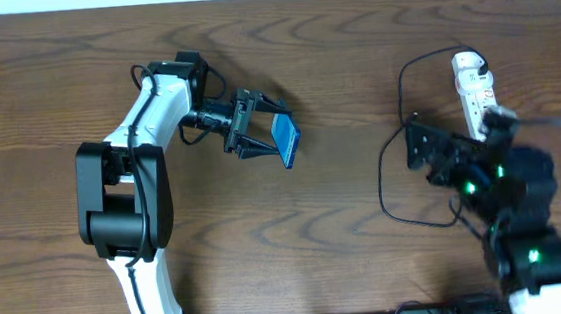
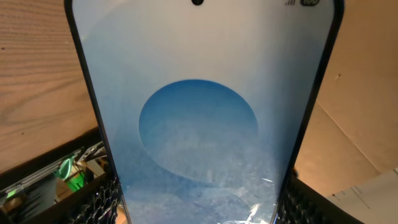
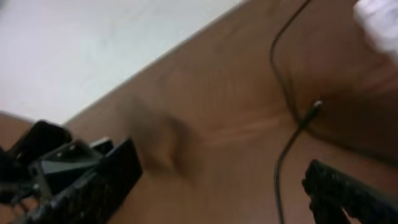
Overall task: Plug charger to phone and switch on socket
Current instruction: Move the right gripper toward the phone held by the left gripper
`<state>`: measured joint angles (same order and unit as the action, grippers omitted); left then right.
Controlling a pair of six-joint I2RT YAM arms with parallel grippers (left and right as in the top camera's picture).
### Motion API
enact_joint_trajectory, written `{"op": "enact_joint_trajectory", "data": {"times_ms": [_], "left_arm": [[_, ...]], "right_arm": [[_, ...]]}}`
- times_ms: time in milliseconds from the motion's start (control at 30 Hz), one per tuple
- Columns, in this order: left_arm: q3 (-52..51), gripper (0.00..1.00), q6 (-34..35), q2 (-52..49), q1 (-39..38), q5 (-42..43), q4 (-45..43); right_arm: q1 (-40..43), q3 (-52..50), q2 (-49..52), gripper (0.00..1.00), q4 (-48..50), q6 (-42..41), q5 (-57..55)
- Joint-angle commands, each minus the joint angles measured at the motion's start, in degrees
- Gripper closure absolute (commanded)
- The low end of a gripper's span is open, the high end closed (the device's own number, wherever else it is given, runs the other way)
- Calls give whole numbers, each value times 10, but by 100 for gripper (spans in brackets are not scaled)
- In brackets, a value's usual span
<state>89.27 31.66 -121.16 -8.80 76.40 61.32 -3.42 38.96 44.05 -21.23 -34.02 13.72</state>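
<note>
The brown wood worktop (image 1: 352, 51) fills the overhead view. The left arm (image 1: 133, 189), white and black, reaches from the near edge toward the middle. The right arm (image 1: 525, 208), dark with green lights, stands at the right side.

The socket (image 1: 474, 87), a white strip, lies at the far right. Its near end is hidden under the right arm.

The phone (image 1: 287, 139) is left of centre, tilted up on its edge and well apart from the socket. The left hand (image 1: 270, 130) is clamped on it. In the left wrist view its blue screen fills the frame between the fingers (image 2: 99, 199).

The charger (image 1: 383, 184) loops its thin black cable over the worktop just left of the socket. The right hand (image 1: 412, 147) hangs over this loop, spread wide and grasping nothing.

The connector tip (image 3: 317, 104) rests on the wood, touching neither finger.
</note>
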Motion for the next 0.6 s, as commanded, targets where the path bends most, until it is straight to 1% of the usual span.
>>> {"op": "enact_joint_trajectory", "data": {"times_ms": [0,100,300,367,400,433,467,500,567], "left_arm": [[-2,36,-4,21,-1,27,3],[-2,36,-3,21,-1,27,3],[-2,36,-4,21,-1,27,3],[-2,36,-4,21,-1,27,3],[-2,36,-4,21,-2,27,3],[-2,36,-4,21,-2,27,3],[-2,36,-4,21,-3,27,3],[-2,36,-4,21,-3,27,3],[-2,36,-4,21,-3,27,1]], "right_arm": [[-17,90,68,1,-45,8,94],[-19,115,105,1,-26,7,176],[-19,115,141,1,-28,7,178],[-19,115,152,1,0,-14,166],[-21,115,158,7,14,-19,165],[-24,115,164,17,29,-28,166],[-30,115,169,23,42,-31,171],[-40,115,174,25,54,-32,174],[-62,119,179,25,66,-32,174]]}}
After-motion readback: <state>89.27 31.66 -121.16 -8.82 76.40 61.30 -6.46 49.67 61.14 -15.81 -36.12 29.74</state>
